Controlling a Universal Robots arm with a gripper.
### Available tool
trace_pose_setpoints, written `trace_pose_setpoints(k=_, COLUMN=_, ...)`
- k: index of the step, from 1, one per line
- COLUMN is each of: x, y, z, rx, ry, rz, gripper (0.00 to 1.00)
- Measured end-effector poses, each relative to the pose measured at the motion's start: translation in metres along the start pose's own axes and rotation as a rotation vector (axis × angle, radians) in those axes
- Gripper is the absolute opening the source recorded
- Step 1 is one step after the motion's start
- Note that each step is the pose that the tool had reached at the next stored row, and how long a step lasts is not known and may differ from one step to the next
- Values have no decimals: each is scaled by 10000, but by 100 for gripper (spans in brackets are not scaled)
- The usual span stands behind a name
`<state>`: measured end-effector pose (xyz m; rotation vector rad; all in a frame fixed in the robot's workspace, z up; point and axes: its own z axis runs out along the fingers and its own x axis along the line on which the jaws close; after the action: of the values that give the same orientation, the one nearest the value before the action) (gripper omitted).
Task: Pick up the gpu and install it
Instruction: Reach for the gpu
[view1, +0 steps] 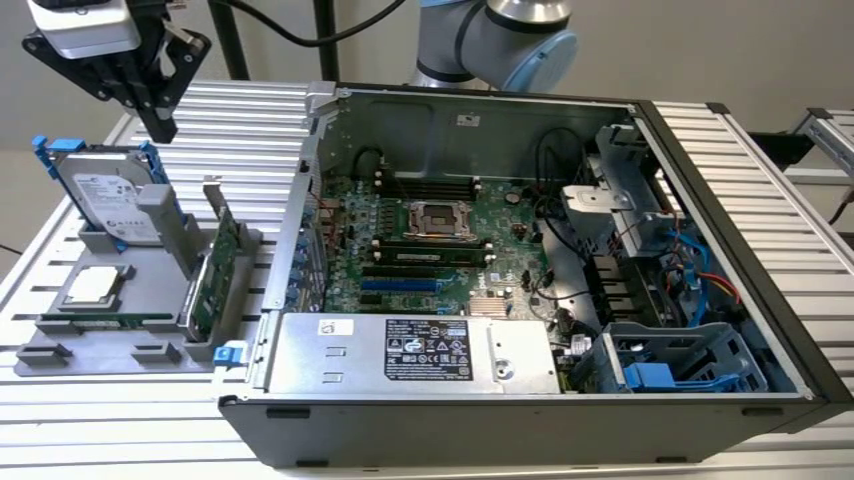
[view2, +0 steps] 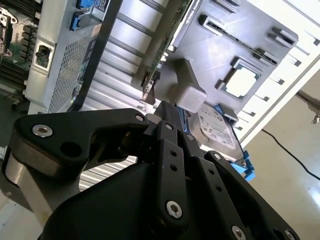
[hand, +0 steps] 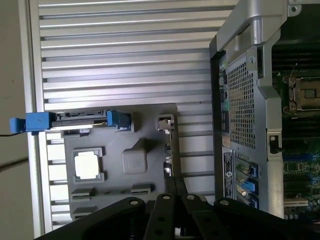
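An open black computer case (view1: 534, 432) is set on a ribbed metal table (view1: 240, 120); a blue-framed silver hard drive (view1: 107, 195) is held upright in a grey holder (view1: 67, 352).

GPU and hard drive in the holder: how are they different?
The gpu is a thin green card with a silver bracket; the hard drive is a thicker silver box in a blue frame. The gpu stands nearer the computer case than the hard drive. Both stand on edge in the grey holder.
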<state>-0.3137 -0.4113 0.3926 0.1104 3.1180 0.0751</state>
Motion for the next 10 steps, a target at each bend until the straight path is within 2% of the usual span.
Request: trace_pose_setpoints(k=10, x=-8, y=-40, z=-2, rx=0, ry=0, rz=0, gripper=0)
